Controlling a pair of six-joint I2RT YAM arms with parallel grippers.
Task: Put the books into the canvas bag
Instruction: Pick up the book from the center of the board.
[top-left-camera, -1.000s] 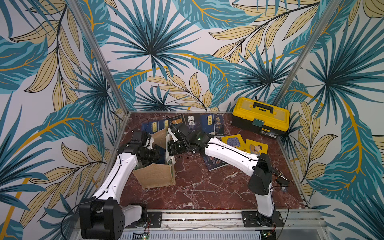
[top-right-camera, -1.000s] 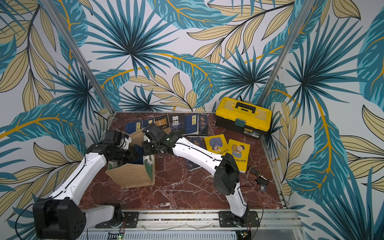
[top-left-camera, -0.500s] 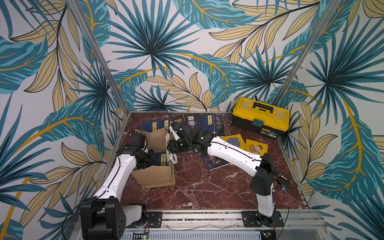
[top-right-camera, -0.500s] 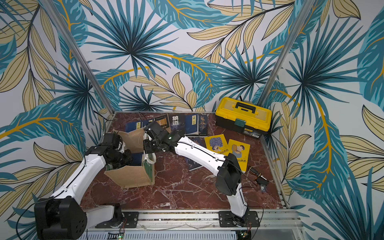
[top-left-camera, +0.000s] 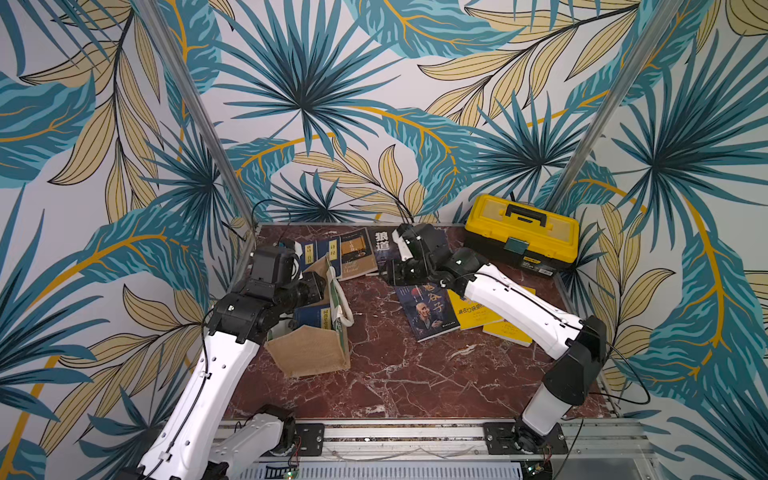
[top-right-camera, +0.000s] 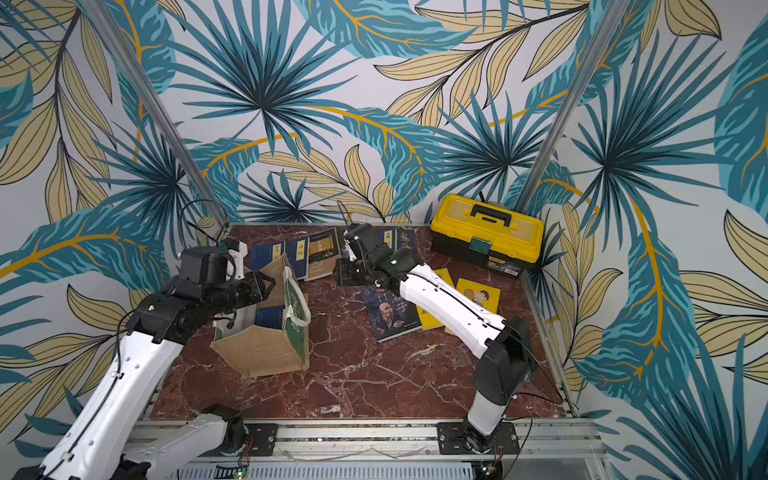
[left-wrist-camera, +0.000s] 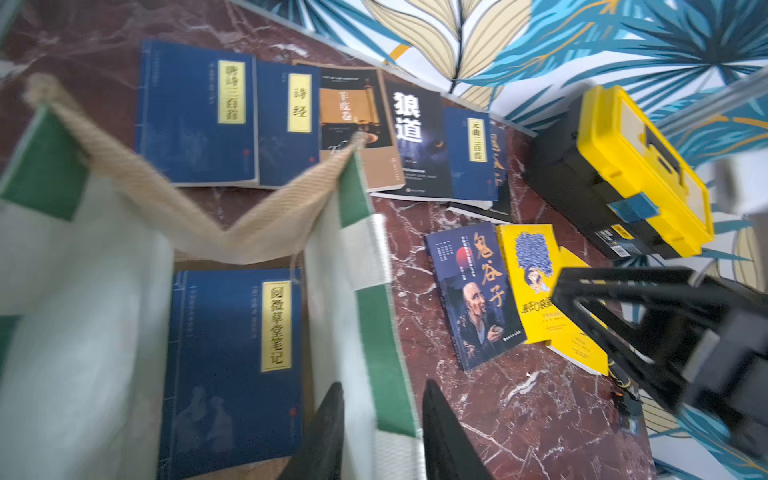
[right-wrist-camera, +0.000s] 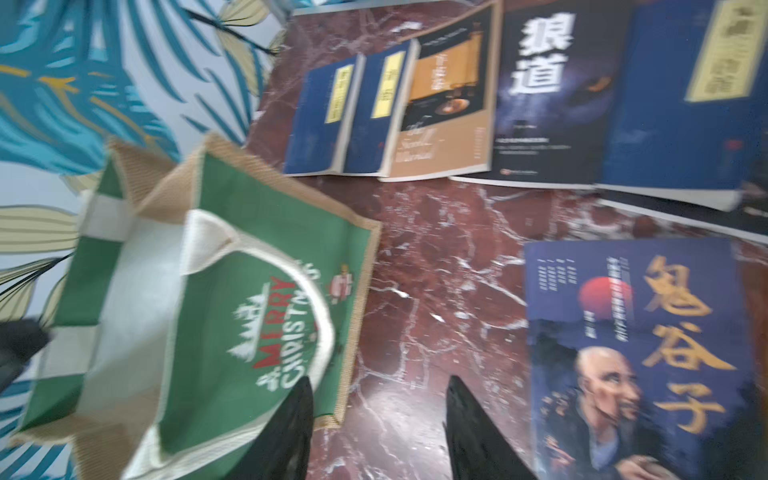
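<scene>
The canvas bag (top-left-camera: 309, 353) (top-right-camera: 266, 353) stands open at the left, tan with green and white panels (right-wrist-camera: 249, 291). One navy book (left-wrist-camera: 232, 353) (top-left-camera: 313, 320) lies inside it. My left gripper (left-wrist-camera: 382, 415) (top-left-camera: 319, 286) is at the bag's mouth, open, its fingers either side of the bag's side panel (left-wrist-camera: 353, 270). My right gripper (right-wrist-camera: 376, 415) (top-left-camera: 395, 270) hangs open and empty over bare marble, between the bag and a dark book with a bearded man (right-wrist-camera: 640, 353) (top-left-camera: 430, 309). More books (top-left-camera: 353, 253) (left-wrist-camera: 195, 112) lie in a row at the back.
A yellow-and-black toolbox (top-left-camera: 521, 232) (top-right-camera: 486, 237) sits in the back right corner. Yellow books (top-left-camera: 478, 313) (top-right-camera: 478, 295) lie partly under my right forearm. The walls close in at the left, back and right of the red marble table (top-left-camera: 415, 382).
My right gripper has opened and drawn back to the right, away from the bag's rim. The navy book now shows inside the bag. My left gripper's fingers have parted slightly.
</scene>
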